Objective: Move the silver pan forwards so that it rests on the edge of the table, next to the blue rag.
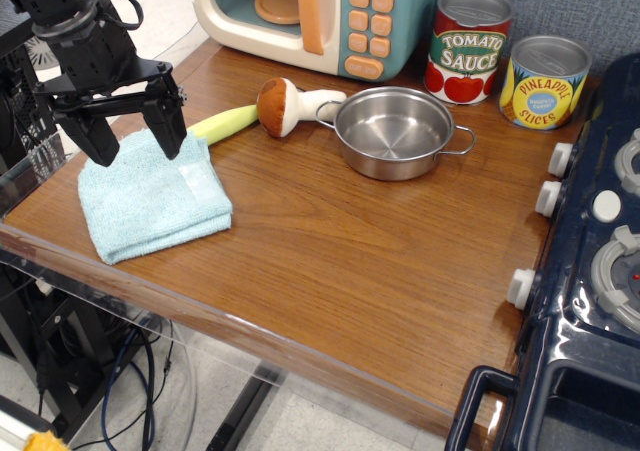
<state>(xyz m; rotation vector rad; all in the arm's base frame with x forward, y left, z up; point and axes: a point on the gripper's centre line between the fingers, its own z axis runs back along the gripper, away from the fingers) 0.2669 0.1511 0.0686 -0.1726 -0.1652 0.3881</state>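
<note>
The silver pan sits empty on the brown wooden table, near the back middle, with a wire loop handle on each side. The blue rag lies folded at the left, close to the table's front edge. My gripper hangs over the rag's back edge, far left of the pan. Its two black fingers are spread apart and hold nothing.
A toy mushroom and a pale green vegetable lie just left of the pan. A toy microwave and two cans, tomato sauce and pineapple slices, stand behind. A dark blue toy stove fills the right.
</note>
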